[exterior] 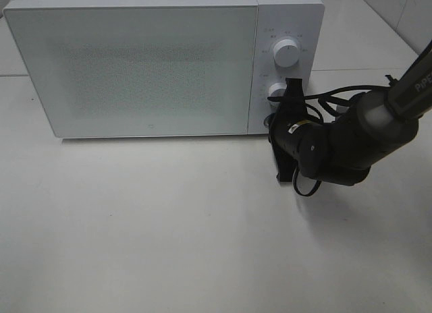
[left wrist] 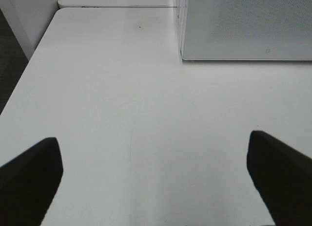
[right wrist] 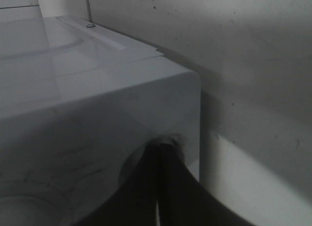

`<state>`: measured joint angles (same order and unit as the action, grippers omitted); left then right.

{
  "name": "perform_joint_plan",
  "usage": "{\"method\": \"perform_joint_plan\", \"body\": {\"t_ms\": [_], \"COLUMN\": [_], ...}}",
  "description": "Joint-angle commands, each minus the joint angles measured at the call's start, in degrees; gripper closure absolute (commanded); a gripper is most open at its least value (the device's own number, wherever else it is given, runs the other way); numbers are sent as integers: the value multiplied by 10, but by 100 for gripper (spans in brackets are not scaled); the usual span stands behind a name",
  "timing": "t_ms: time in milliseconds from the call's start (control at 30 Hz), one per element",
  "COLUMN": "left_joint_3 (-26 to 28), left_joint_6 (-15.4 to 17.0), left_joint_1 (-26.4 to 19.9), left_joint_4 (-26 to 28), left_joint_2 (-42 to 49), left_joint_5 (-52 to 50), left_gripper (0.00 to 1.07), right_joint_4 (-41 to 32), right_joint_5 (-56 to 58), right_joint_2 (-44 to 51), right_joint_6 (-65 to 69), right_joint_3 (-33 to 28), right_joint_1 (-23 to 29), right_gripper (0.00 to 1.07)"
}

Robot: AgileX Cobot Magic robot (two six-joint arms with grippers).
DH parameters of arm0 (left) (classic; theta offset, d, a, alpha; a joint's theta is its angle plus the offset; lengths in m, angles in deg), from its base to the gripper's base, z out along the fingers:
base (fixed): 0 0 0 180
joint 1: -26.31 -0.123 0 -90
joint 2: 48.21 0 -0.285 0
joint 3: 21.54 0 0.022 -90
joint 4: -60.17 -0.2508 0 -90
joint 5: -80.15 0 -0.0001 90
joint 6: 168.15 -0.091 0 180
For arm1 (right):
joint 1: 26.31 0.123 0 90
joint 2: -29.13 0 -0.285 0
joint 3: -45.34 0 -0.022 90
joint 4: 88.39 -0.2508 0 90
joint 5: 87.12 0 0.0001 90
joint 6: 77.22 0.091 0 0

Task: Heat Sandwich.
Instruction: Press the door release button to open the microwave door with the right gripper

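Observation:
The white microwave (exterior: 135, 70) stands at the back of the table with its door closed. No sandwich shows in any view. My right gripper (exterior: 283, 97) is shut, and its tips (right wrist: 158, 153) rest against the lower knob (exterior: 275, 92) on the control panel, seen up close in the right wrist view. Nothing sits between its fingers. My left gripper (left wrist: 155, 187) is open wide above bare tabletop, well short of the microwave's front corner (left wrist: 184, 55). It holds nothing and is out of the exterior high view.
The upper knob (exterior: 287, 54) sits just above the lower one. Black cables (exterior: 331, 100) loop off the right arm beside the microwave. The white table's left edge (left wrist: 19, 84) drops to dark floor. Another white tabletop lies behind the microwave.

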<state>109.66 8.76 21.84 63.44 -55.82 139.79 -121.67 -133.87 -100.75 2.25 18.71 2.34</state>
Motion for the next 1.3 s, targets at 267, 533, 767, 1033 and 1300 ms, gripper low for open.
{"method": "perform_joint_plan", "body": {"t_ms": [267,533,767,1033,1300], "left_joint_3": [-1,-1,-1,-1,-1], "left_joint_6": [-1,-1,-1,-1,-1], "left_joint_1": [3,3,3,3,3], "left_joint_4": [-2,-2,-2,-2,-2], "left_joint_2": [13,13,13,13,13], "left_joint_5": [-3,-3,-3,-3,-3], "left_gripper": [10,10,10,10,10], "right_joint_4": [-6,-7,-7,-18,-10], "right_joint_5": [-123,-99,-69,-10,22], "right_joint_2": [-10,-13,-7,10,15], "right_joint_6": [-58,-60,-75,-78,-75], "right_joint_3": [85,102,101,78,65], "right_joint_1": [-23,-27,-27,-26,-26], "right_gripper": [107,107,107,107,107]}}
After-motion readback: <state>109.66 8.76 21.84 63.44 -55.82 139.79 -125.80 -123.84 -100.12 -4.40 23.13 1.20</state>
